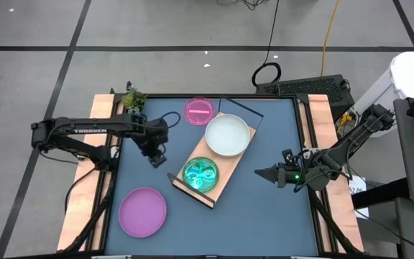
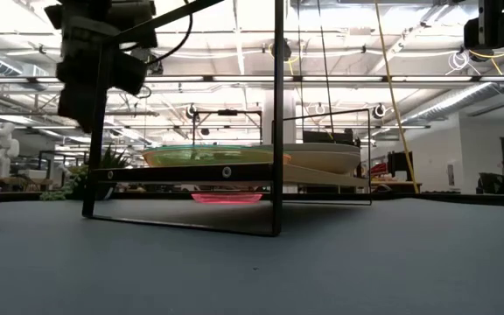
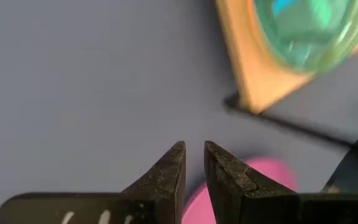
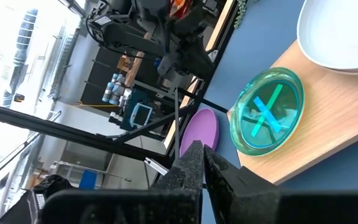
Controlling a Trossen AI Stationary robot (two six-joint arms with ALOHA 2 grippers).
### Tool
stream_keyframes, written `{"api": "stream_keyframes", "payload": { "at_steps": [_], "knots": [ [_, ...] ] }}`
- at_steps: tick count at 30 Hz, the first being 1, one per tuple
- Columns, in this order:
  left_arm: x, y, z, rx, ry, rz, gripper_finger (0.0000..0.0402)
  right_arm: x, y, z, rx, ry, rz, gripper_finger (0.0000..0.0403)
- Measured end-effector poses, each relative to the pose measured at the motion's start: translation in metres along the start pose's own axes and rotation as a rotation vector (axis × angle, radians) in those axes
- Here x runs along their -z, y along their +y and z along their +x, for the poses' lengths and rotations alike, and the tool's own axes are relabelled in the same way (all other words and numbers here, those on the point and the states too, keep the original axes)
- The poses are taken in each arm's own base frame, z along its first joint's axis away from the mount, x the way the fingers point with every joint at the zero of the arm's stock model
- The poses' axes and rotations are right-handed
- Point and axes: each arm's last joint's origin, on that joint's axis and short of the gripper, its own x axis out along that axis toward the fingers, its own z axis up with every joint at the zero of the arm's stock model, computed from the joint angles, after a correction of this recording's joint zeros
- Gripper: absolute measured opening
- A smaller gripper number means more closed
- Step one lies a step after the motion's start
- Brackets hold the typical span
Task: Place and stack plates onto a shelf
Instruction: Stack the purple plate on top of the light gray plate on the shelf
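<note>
Shelf: the light-wood shelf [image 1: 225, 167] lies slantwise in the middle of the dark table [image 1: 264, 216], its thin black frame ends showing at both short sides.
On the shelf: a pale white plate [image 1: 227, 135] sits at the far end, and a translucent green plate [image 1: 200, 174] at the near end; from above the two look just beside each other.
Off the shelf: a translucent pink plate [image 1: 200, 110] rests on the table by the shelf's far end, close to the back edge. A purple plate [image 1: 142, 211] lies near the front left corner, well apart from the shelf.
Left gripper: the left gripper [image 1: 157, 157] hangs over bare table left of the shelf, between the pink and purple plates. Its fingers [image 3: 166, 177] stand a narrow slit apart with nothing between them.
Right gripper: the right gripper [image 1: 259, 173] waits right of the shelf, pointing toward it, fingers pressed together and empty.
Back left corner: a small green plant [image 1: 133, 99].
</note>
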Motion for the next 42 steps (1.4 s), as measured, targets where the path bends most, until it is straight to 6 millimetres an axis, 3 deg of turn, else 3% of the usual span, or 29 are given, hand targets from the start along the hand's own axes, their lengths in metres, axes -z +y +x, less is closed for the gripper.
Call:
{"api": "stream_keyframes", "payload": {
  "at_steps": [10, 17, 21, 27, 33, 42],
  "knots": [
    [0.024, -0.007, 0.003, -0.056, 0.184, 0.149, 0.0073, 0.0, -0.001, 0.0, 0.005, 0.001, -0.009, 0.0],
    [0.042, -0.004, 0.012, -0.052, 0.232, 0.184, 0.0174, 0.0, 0.0, 0.0, 0.003, 0.001, 0.002, 0.0],
    [0.059, -0.006, 0.008, -0.054, 0.207, 0.291, 0.0215, 0.0, 0.0, 0.0, -0.001, 0.001, 0.006, 0.0],
    [0.079, -0.015, -0.005, -0.045, 0.132, 0.481, 0.022, 0.0, 0.0, 0.0, -0.001, 0.001, 0.005, 0.0],
    [0.093, -0.025, -0.004, -0.055, 0.137, 0.618, 0.0221, 0.0, -0.002, 0.0, 0.012, 0.003, -0.018, 0.0],
    [0.096, -0.031, 0.024, -0.05, 0.051, 0.567, 0.0221, 0.001, -0.003, 0.0, 0.02, 0.005, -0.02, 0.0]
  ]
}}
